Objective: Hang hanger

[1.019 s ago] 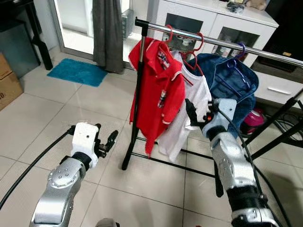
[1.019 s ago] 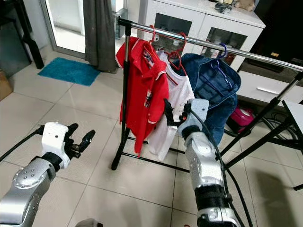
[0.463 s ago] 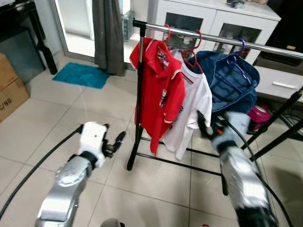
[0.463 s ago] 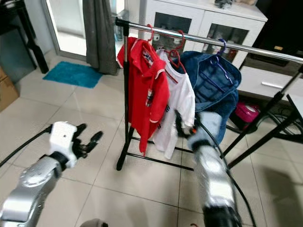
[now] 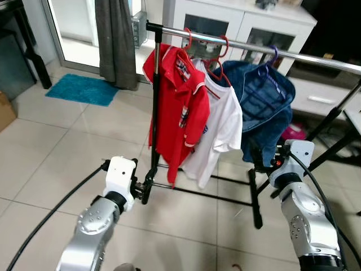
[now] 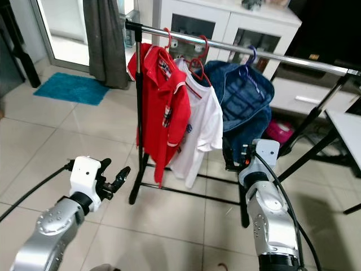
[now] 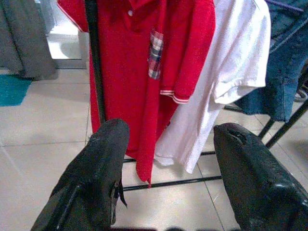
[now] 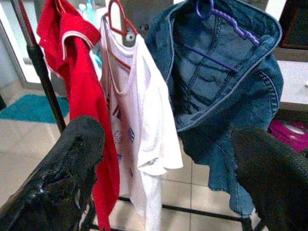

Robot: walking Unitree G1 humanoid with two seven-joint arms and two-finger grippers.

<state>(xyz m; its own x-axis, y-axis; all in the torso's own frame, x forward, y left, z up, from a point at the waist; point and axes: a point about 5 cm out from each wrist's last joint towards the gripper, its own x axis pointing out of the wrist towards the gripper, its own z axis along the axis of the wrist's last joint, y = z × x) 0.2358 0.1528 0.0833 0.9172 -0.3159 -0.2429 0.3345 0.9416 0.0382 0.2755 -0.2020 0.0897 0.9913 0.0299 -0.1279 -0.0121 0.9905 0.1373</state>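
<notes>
Tiled floor [image 5: 67,141], rail [image 5: 254,46] carrying 3 hangers: red shirt [image 5: 177,107], white shirt [image 5: 225,121], jacket [image 5: 265,107]. Left gripper [image 6: 115,182] and right gripper [image 6: 232,160]: fingers apart, empty, short of garments.

Teal mat [image 5: 82,89] on tiled floor [image 5: 51,152], grey curtain [image 5: 115,42], white cabinet [image 5: 237,22], pink object, perhaps a bag [image 5: 290,133]

rail: silver metal rail [image 5: 316,59] runs off the right edge, far end not seen
red plastic hanger [image 5: 186,40]: hook shows, shoulders buried in the red polo shirt [image 5: 176,107]
second red plastic hanger [image 8: 117,13]: lower part inside the white T-shirt [image 8: 144,125]
purple plastic hanger [image 8: 226,26]: partly under the blue denim jacket [image 8: 226,91]
jacket hem: covered by right gripper [image 6: 236,161]
cabinet top clutter [image 5: 269,4]: too small, cut by top edge
cardboard box [image 5: 4,110]: mostly off left edge
</notes>
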